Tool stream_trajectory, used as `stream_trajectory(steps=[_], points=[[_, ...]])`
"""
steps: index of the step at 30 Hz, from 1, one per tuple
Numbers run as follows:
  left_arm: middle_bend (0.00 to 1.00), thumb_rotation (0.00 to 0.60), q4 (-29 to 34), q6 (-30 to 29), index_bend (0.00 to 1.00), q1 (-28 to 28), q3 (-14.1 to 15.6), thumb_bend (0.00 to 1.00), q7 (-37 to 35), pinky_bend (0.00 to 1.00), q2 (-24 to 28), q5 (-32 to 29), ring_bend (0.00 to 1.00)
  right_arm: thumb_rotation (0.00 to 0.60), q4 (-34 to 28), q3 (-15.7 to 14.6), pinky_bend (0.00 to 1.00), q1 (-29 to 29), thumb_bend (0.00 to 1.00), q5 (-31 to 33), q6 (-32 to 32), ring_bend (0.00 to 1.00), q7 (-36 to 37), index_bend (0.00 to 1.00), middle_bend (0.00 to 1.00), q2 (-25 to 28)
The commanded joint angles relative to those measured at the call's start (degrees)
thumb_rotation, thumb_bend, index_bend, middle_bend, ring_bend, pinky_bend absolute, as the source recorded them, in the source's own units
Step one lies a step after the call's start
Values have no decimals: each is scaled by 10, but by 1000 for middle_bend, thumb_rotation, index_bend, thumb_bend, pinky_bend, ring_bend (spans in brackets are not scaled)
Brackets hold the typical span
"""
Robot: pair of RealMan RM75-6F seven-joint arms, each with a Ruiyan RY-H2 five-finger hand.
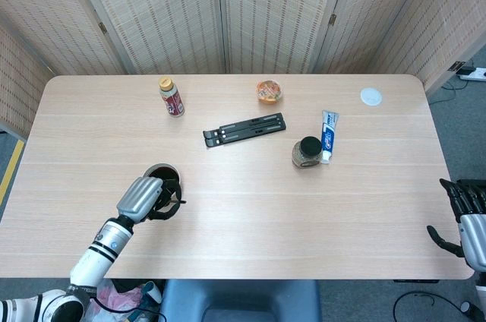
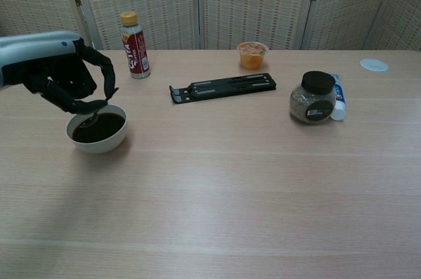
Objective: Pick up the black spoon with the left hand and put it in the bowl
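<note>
The white bowl (image 2: 99, 145) of dark liquid stands at the table's front left. My left hand (image 2: 62, 72) hovers just above it and pinches the black spoon (image 2: 90, 117), whose tip hangs down over the bowl's dark contents. In the head view the left hand (image 1: 143, 197) covers most of the bowl (image 1: 157, 168), and a thin black piece of the spoon (image 1: 177, 202) sticks out to its right. My right hand (image 1: 465, 216) hangs off the table's right edge, fingers apart, holding nothing.
A red-labelled bottle (image 2: 134, 46) stands behind the bowl. A black folded stand (image 2: 222, 86) lies mid-table, with an orange cup (image 2: 252, 54) behind it. A black-lidded jar (image 2: 313, 99), a toothpaste tube (image 2: 337, 97) and a white lid (image 2: 373, 64) are at the right.
</note>
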State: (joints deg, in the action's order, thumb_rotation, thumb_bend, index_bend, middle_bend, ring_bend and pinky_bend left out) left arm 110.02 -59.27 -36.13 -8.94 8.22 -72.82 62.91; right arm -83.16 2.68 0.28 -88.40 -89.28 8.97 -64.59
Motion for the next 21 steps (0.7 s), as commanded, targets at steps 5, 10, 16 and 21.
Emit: stream_trajectory(steps=[5, 10, 16, 21], points=[[945, 600, -62, 36, 689, -10, -30, 590, -75, 1000, -17, -1, 847, 600, -2, 3, 91, -3, 181, 0, -7, 126, 1, 0, 134, 5], [949, 600, -111, 62, 693, -24, -41, 594, -99, 1000, -43, -31, 847, 600, -2, 10, 91, -3, 181, 0, -19, 126, 3, 0, 134, 7], [952, 600, -167, 81, 697, -32, -53, 599, -140, 1000, -81, -55, 847, 600, -9, 10, 91, -4, 181, 1, -19, 126, -4, 0, 134, 12], [952, 600, -206, 102, 698, -39, -54, 599, -159, 1000, -105, -64, 847, 600, -9, 10, 91, -5, 181, 1, -20, 126, -3, 0, 134, 10]])
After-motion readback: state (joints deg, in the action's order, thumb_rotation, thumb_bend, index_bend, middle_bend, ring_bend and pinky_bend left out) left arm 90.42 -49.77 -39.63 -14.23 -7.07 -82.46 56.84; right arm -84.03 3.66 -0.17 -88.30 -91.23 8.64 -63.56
